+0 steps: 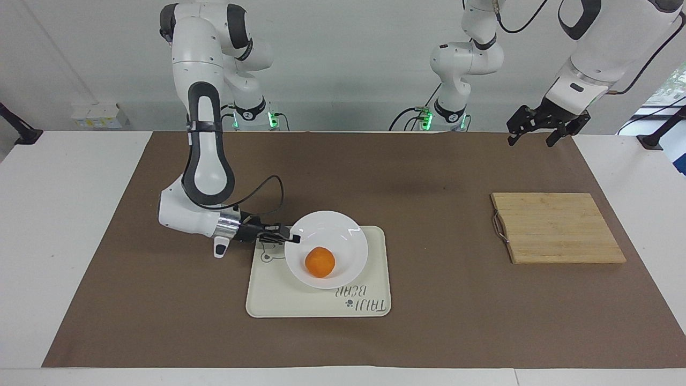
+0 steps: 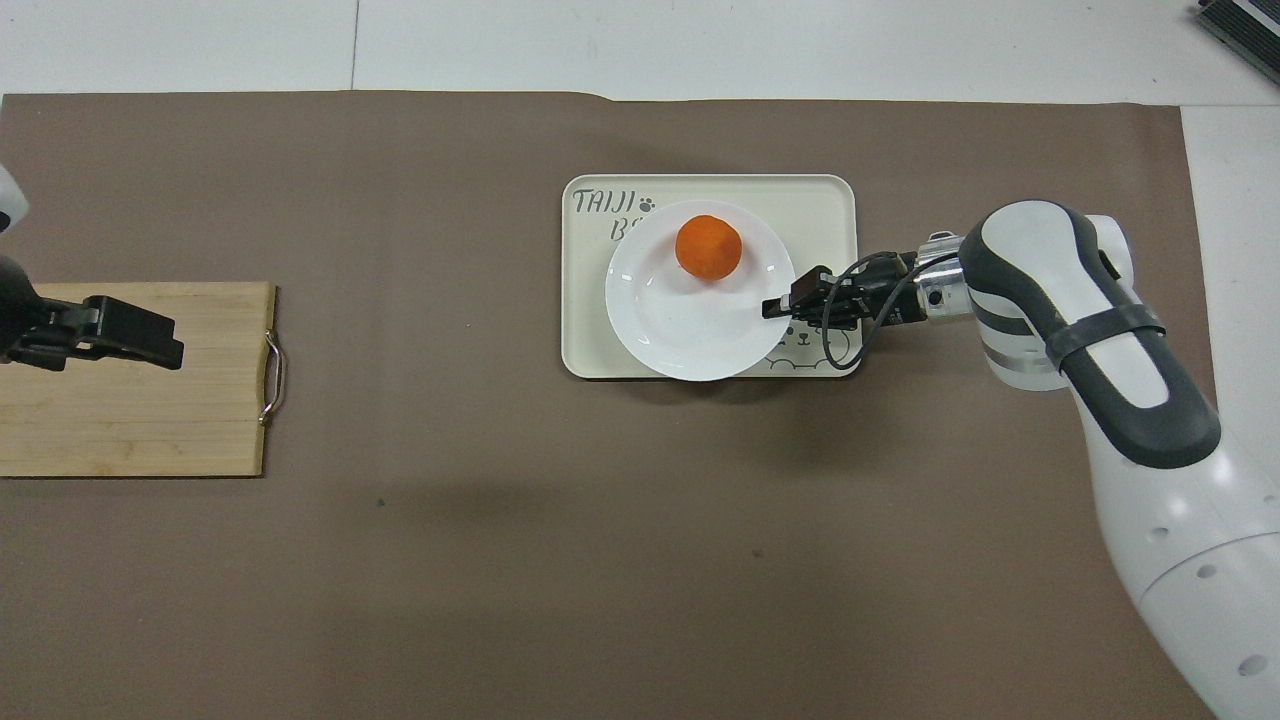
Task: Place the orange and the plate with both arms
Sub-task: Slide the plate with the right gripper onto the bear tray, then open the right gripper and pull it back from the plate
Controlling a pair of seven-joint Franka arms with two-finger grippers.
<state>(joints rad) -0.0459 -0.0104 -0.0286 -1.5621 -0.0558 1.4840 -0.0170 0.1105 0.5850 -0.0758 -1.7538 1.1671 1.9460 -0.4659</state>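
Covering white table point(image 1: 64, 225): brown mat point(image 1: 429, 177)

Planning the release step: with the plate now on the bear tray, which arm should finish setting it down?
The right. Its right gripper is shut on the plate rim, over the tray, with the orange on the plate. The left gripper waits open, up over the table's corner near the cutting board.

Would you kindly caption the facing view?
Right gripper grips the plate carrying the orange on the tray.
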